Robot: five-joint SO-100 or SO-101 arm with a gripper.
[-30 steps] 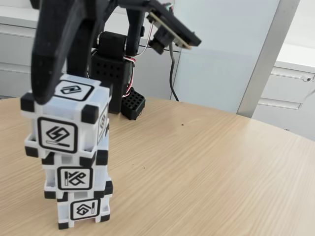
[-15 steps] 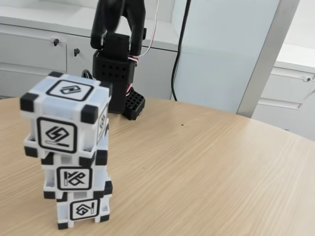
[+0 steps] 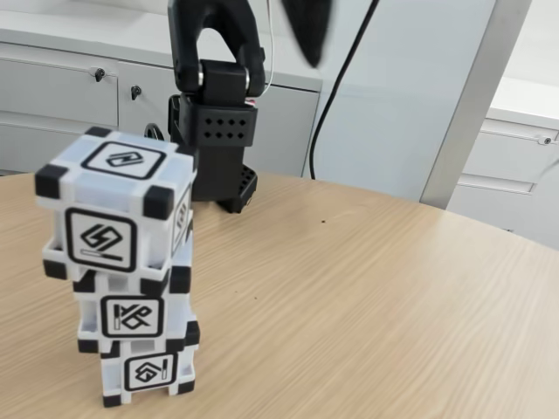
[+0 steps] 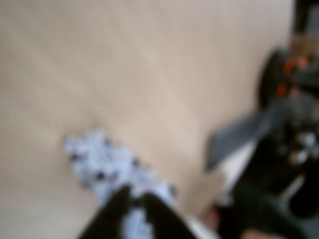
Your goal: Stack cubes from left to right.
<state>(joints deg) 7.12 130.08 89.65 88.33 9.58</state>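
Here, in the lower left of the fixed view, I see the three cubes standing as one tower on the table: the top cube, the middle cube and the bottom cube. The tower is not plumb; the top cube overhangs toward the left of the frame, and each lower cube sits a little further right. The arm stands well apart at the upper middle, its base near the table's far edge. A dark blurred tip at the top edge may be part of the gripper; I cannot tell how its fingers stand. In the wrist view the gripper enters from the bottom edge as two dark fingers shut together with nothing held, though blur makes this uncertain. The cubes appear there as a white smear at lower left.

I judge the stacking done. The cubes look like rigid, light, hollow plastic with smooth and probably slippery faces. For any correction, I would grip two opposite flat faces at mid-height, between the black corner blocks, and move slowly, since the offset tower could topple.
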